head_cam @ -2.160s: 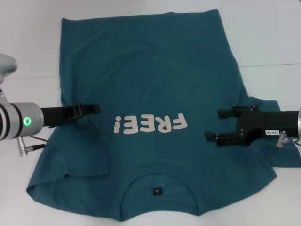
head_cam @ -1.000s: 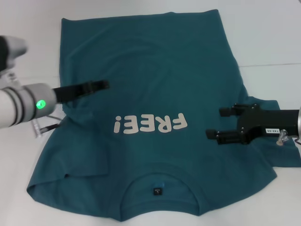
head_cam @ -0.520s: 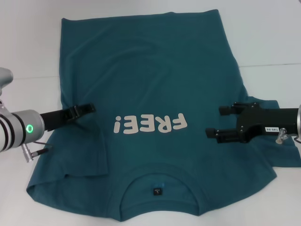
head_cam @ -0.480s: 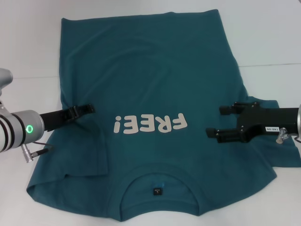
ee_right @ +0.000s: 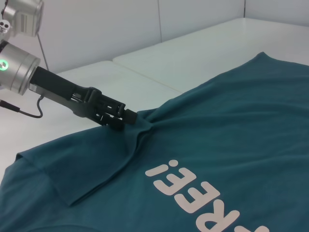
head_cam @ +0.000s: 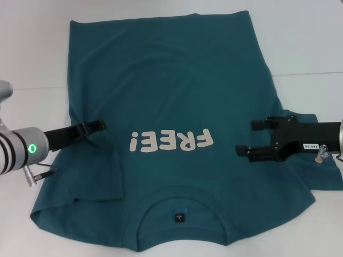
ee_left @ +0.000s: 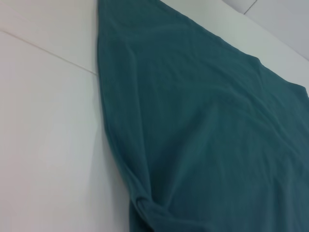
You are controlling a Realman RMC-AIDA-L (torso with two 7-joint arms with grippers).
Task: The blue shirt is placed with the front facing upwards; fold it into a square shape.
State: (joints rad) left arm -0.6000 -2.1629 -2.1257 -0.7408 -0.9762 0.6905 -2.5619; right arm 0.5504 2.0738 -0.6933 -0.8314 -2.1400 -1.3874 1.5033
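Blue shirt (head_cam: 171,96) lies spread front-up on the white table (head_cam: 311,43), collar toward the robot and hem at the far side; you will find its off-white print "FREE!" (head_cam: 170,142) across the chest, reading upside down in the head view. Inside the round collar (head_cam: 181,211) sits a small dark neck label (head_cam: 179,217); its writing is too small to read. The near sleeve on the robot's left is folded partly inward over the body, leaving a crease beside the print. Your left gripper (head_cam: 99,125) is at the shirt's left edge near the armpit, clenched on a pinch of the fabric; the right wrist view shows the cloth bunched at its tips (ee_right: 126,117), and the left wrist view shows the gathered fold (ee_left: 145,208). A green light (head_cam: 32,148) glows on the left arm's wrist. Your right gripper (head_cam: 248,138) hovers over the shirt's right side near the sleeve, its two black fingers spread apart and holding nothing. A white sticker (head_cam: 310,146) on its body carries digits too small to read.
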